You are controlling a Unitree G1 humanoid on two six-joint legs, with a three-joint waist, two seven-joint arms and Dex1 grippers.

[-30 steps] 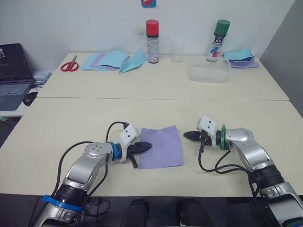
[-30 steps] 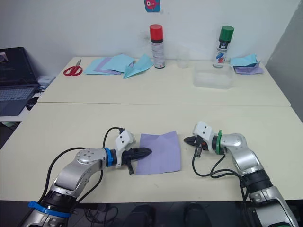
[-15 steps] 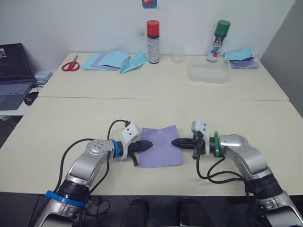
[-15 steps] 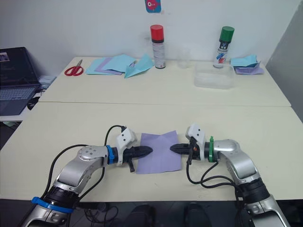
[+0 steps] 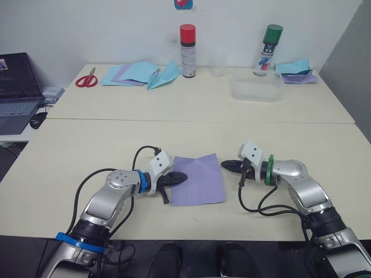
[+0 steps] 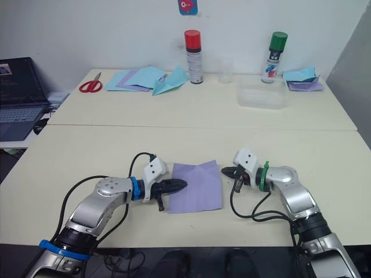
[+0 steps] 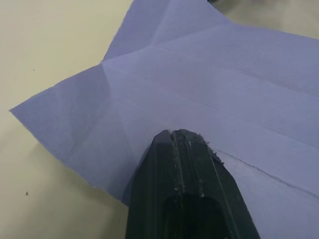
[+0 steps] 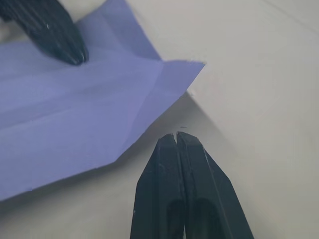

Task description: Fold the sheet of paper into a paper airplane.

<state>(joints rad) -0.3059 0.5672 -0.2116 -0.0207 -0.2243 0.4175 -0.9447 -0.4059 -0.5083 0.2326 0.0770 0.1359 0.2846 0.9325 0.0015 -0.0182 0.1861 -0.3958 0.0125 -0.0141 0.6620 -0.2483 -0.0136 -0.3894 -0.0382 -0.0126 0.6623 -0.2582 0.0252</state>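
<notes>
From my head, the lavender sheet (image 5: 198, 179) lies flat on the near table (image 5: 81, 150) between my arms. My left gripper (image 5: 178, 178) rests on its left edge; my right gripper (image 5: 227, 165) sits just off its right edge.

Left wrist: my fingers (image 7: 182, 164) are pressed together on the paper, gripping nothing.

Right wrist: my fingers (image 8: 178, 164) are closed and empty, near the sheet's corner.

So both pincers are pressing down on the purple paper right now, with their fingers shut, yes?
Not both. The left pincer rests, shut, on the sheet of paper. The right pincer is shut too, but its tips hover just above the bare table just off the sheet's edge, as the right wrist view shows.
</notes>
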